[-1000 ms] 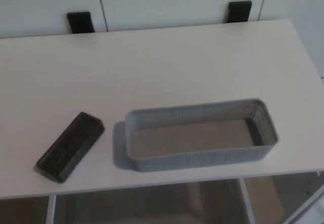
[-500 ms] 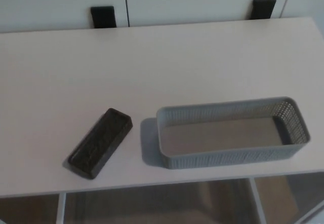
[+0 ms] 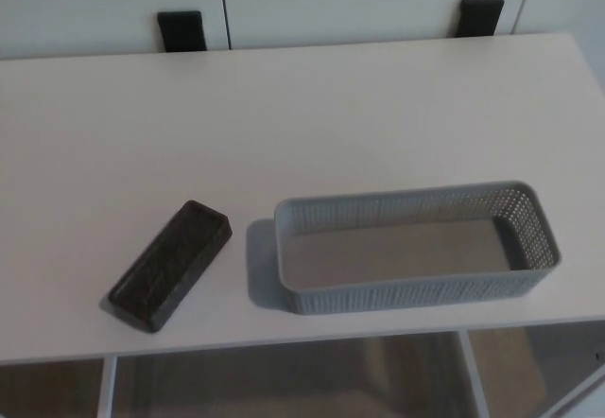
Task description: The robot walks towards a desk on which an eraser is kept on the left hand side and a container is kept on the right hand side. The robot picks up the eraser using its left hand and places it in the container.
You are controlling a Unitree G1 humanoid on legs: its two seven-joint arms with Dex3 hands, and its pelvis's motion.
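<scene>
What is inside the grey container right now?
Nothing: the container shows only its bare floor. The near wall hides a thin strip of that floor. The eraser lies on the desk to its left, apart from it.

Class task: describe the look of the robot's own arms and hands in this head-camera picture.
Neither arm nor hand is in view, so their look cannot be described here. The white desk, the dark eraser and the grey perforated container show.
</scene>
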